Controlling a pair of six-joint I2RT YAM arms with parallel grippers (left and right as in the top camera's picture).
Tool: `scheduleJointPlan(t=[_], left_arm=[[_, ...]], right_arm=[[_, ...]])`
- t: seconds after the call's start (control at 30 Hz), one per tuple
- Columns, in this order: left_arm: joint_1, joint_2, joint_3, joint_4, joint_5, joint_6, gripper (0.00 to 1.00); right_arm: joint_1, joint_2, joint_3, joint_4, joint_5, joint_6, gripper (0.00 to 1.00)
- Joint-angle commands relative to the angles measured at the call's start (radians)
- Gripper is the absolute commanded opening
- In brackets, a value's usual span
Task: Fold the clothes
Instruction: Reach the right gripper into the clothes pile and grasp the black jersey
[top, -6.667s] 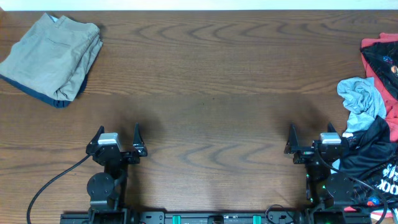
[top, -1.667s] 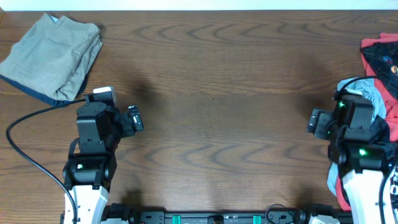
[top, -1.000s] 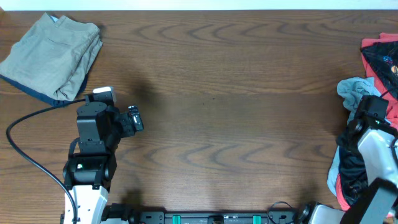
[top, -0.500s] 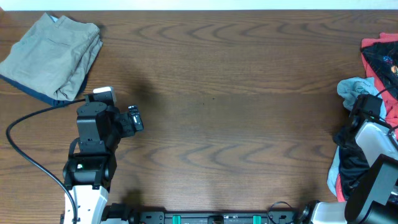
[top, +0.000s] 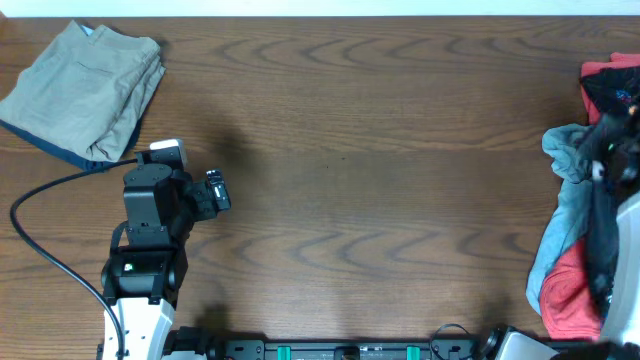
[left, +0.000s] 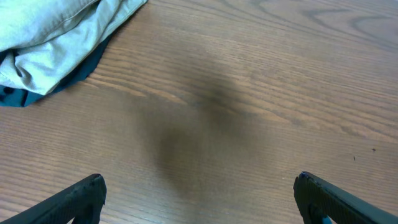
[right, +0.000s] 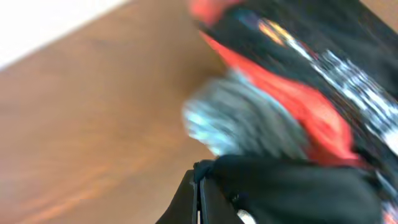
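Note:
The clothes lie heaped at the table's right edge: a black jersey (top: 600, 235), a pale blue-grey garment (top: 566, 150) and a red garment (top: 566, 300). In the right wrist view my right gripper (right: 199, 177) is shut, pinching a fold of the black jersey (right: 292, 193), with the blue-grey garment (right: 242, 121) and red cloth (right: 301, 93) just beyond it. The picture there is blurred by motion. My left gripper (left: 199, 190) hangs open over bare wood at the left, with nothing between its fingers (left: 87, 194).
A folded beige garment (top: 85, 90) with a dark blue edge lies at the far left corner, also seen in the left wrist view as the beige garment (left: 56, 31). The left arm's cable (top: 45, 215) loops over the table's front left.
My right gripper has closed on the black jersey and pulled it up and toward the right edge, uncovering red cloth below. The left arm has moved a little.

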Motion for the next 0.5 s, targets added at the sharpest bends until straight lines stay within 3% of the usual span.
scheduleJointPlan(t=[0.0,0.17,0.27,0.47], left_arm=[[-0.002,0.002,0.028,0.010,-0.005,-0.009,0.98],[-0.002,0.002,0.028,0.025,-0.005,-0.009,0.98],[-0.002,0.002,0.028,0.024,-0.005,-0.010,0.98],[-0.002,0.002,0.028,0.024,-0.004,-0.010,0.98]], right_arm=[[0.045,0.000,0.051,0.080,-0.483,-0.064,0.01],[0.201,0.003,0.067,0.468,-1.160,-0.001,0.01],[0.346,0.003,0.067,0.552,-1.189,0.035,0.03],[0.561,0.048,0.063,0.442,-1.100,0.003,0.08]])
